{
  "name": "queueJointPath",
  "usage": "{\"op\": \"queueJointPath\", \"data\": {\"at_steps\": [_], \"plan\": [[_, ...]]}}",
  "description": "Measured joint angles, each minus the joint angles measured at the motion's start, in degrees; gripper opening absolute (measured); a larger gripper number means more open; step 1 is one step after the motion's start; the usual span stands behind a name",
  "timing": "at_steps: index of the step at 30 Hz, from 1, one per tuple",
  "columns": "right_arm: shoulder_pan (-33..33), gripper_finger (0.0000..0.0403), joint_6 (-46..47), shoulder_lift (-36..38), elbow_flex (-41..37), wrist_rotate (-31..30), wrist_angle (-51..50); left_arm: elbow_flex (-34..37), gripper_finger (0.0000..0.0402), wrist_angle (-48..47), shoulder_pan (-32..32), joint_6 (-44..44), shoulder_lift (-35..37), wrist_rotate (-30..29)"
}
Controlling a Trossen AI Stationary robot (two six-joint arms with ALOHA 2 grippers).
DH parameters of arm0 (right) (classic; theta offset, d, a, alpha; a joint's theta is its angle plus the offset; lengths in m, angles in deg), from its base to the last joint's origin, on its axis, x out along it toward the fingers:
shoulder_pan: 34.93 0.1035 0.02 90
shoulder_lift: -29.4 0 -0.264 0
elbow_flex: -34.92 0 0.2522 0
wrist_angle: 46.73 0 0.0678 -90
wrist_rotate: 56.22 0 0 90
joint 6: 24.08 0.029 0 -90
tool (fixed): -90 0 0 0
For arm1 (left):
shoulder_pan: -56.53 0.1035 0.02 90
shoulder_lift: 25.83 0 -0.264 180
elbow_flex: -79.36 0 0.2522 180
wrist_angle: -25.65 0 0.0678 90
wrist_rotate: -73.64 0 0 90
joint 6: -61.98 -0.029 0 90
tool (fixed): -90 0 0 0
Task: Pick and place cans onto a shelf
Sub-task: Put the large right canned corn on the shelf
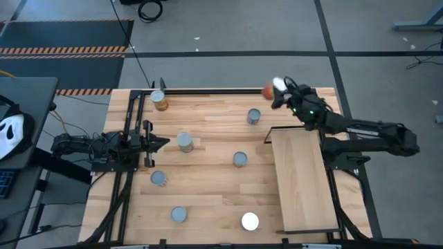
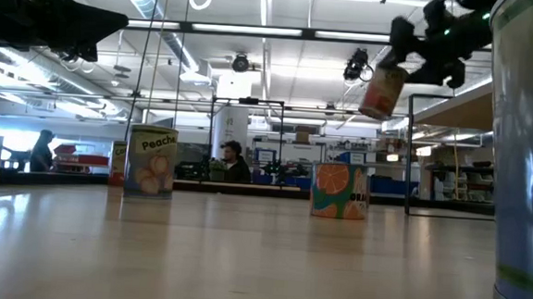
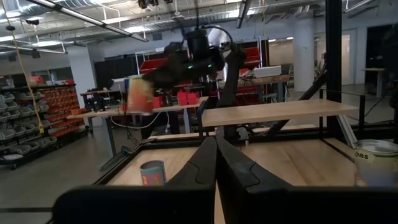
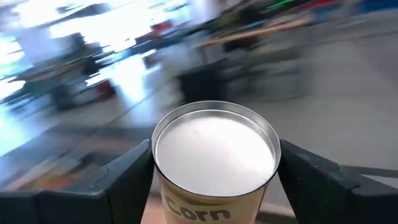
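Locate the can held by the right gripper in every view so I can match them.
High: held can at the table's far edge, beyond the shelf.
Low: upper right, in the air.
Left wrist: left of centre, raised.
Right wrist: centre, labelled Corn.
Shared landmark: the shelf.

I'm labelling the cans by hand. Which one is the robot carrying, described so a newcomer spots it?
Start at the shelf on the table's right side, then follow the right arm past its far end. The can sits in the right pincer. Unlike the others, it hangs in the air, tilted, with orange-brown sides.
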Motion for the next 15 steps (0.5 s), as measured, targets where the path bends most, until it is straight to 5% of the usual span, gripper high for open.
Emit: {"op": "queueJointPath", "data": {"at_steps": [6, 15], "plan": [[5.6, 0.0313, -4.5, 10.1, 5.4, 25.8, -21.5, 0.0, 0.0009, 0.0, 0.0, 0.0, 0.0, 0.0], [9.7, 0.0313, -15.5, 17.8, 14.4, 51.1, -42.7, 0.0, 0.0009, 0.0, 0.0, 0.0, 0.0, 0.0]]}}
